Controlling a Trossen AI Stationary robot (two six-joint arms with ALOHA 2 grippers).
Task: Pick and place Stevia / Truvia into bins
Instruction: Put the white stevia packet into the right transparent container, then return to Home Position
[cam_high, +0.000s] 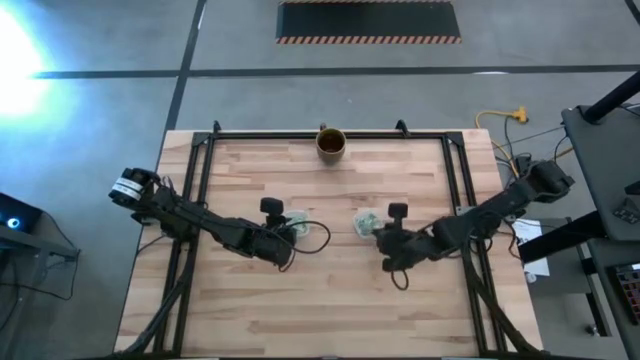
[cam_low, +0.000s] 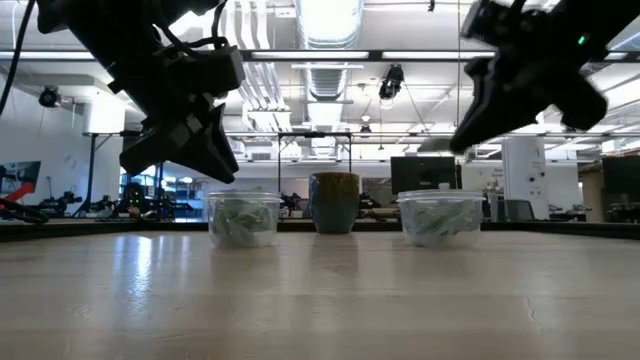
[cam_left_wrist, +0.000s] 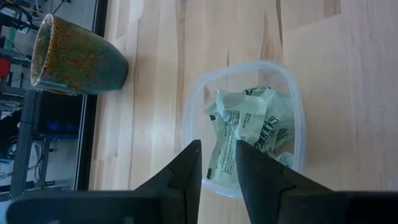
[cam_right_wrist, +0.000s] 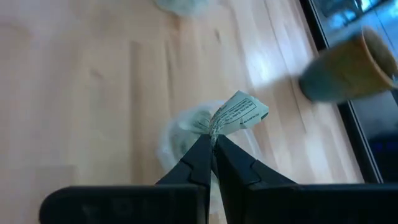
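Note:
Two clear cups stand mid-table, each holding crumpled green-and-white packets: the left cup (cam_high: 296, 222) (cam_low: 243, 218) (cam_left_wrist: 292, 112) and the right cup (cam_high: 366, 222) (cam_low: 438, 215) (cam_right_wrist: 180, 127). My left gripper (cam_left_wrist: 217, 163) (cam_high: 288, 234) hovers above the left cup, open by a narrow gap, with packets (cam_left_wrist: 249, 121) lying in the cup below it. My right gripper (cam_right_wrist: 213, 144) (cam_high: 383, 238) is above the right cup, shut on one packet (cam_right_wrist: 239, 112). My right gripper pinches the packet by one crumpled corner (cam_right_wrist: 216, 129) between its two fingertips. The rest of the packet sticks out beyond the fingertips, lifted clear over the right cup.
A brown-gold mug (cam_high: 331, 143) (cam_low: 334, 202) (cam_left_wrist: 74, 56) (cam_right_wrist: 348, 65) stands at the middle of the table's far edge, behind both cups. Bare wood lies toward the near edge (cam_high: 330, 310). A black frame (cam_high: 330, 133) runs along the far edge and sides.

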